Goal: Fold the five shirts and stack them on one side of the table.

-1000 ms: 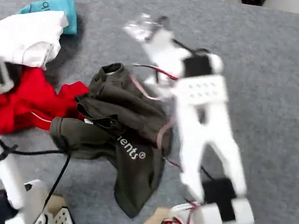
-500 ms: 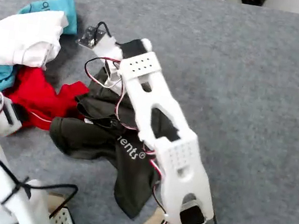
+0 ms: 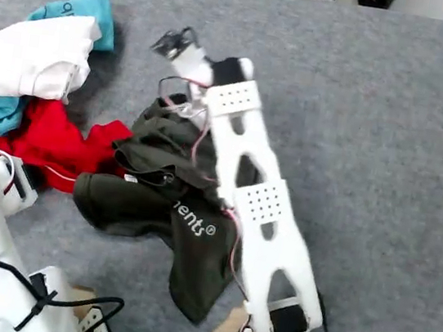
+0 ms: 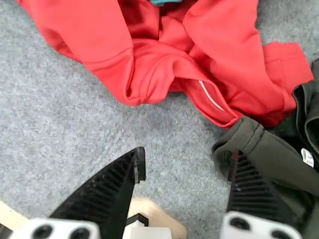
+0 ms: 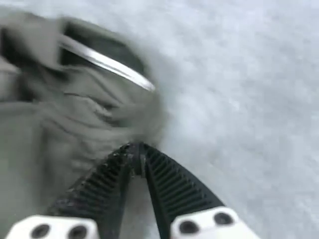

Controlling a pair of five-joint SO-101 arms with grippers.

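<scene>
Item: dark olive shirt, crumpled, soft, light and likely to sag. Its collar lies just beyond the right gripper, whose fingers are pressed together on nothing, and the collar or a shoulder seam looks the best hold. Left gripper: fingers spread, red shirt ahead, an olive cuff beside one finger. Surface: grey felt-like tabletop, probably grippy.

Crumpled: olive shirt, red shirt, white shirt
</scene>
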